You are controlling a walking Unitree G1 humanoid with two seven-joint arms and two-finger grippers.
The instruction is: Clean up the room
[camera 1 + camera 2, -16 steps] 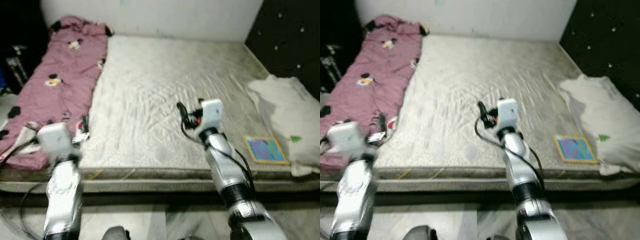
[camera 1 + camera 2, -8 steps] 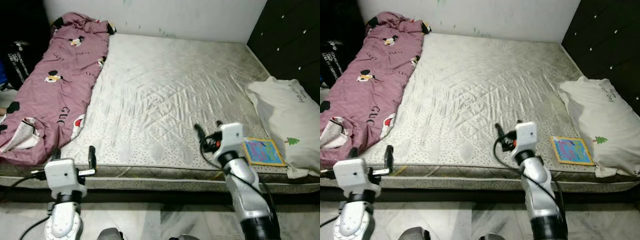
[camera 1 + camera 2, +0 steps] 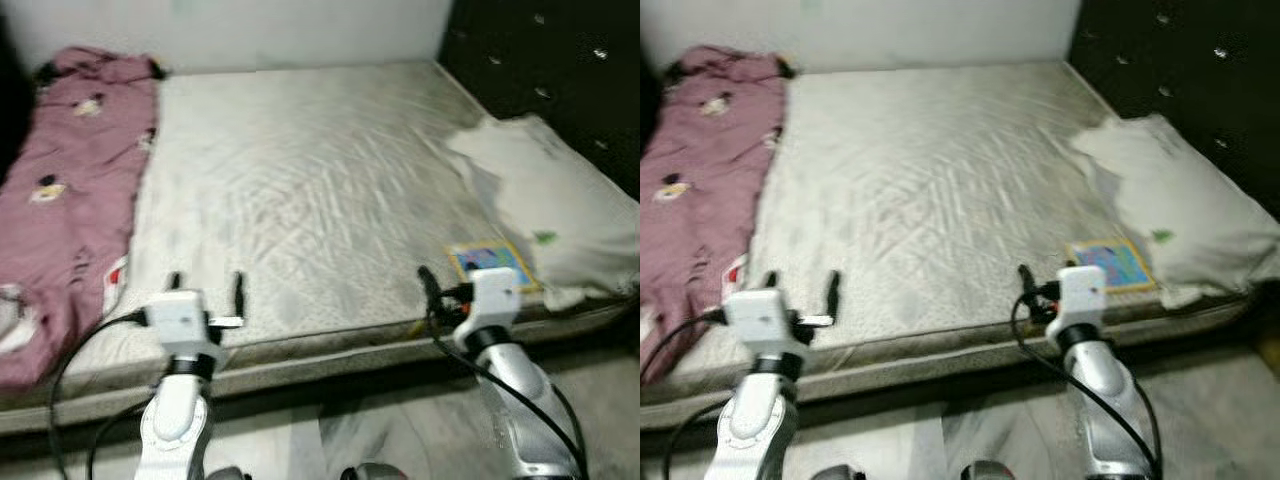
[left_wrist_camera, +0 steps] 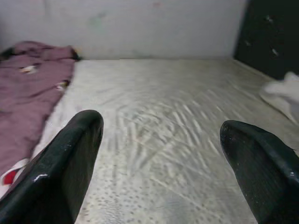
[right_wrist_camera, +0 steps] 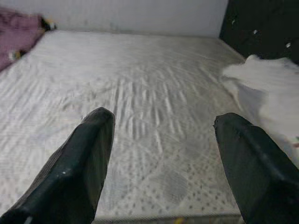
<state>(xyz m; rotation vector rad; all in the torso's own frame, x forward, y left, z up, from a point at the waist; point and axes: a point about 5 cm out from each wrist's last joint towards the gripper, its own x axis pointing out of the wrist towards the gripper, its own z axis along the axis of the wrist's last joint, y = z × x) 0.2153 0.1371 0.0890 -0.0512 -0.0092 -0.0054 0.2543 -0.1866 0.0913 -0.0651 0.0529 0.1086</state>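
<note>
Low in the frame, the left tool (image 3: 206,290) is hovering over the near edge of the bed (image 3: 300,200), its two black fingers (image 4: 60,172) spread wide with nothing between them. The right tool (image 5: 163,163) is hanging at the lower right over the same edge, and its fingers (image 5: 84,163) are likewise standing wide apart and empty. Just beyond and to the right of the right tool, a small colourful book (image 3: 487,262) is lying flat on the mattress near the front right corner, its long axis running from the near edge toward the far wall; its cover is too blurred for any writing to be read. Touching the book's far right side, a white pillow (image 3: 545,215) is slumping along the right edge of the bed against the dark tufted headboard (image 3: 560,70). Along the left side of the frame, a pink blanket (image 3: 60,200) printed with small cartoon figures is stretching lengthwise from the near edge to the upper left corner, close beside the left tool. A pale wall (image 3: 250,30) is closing the far side.
</note>
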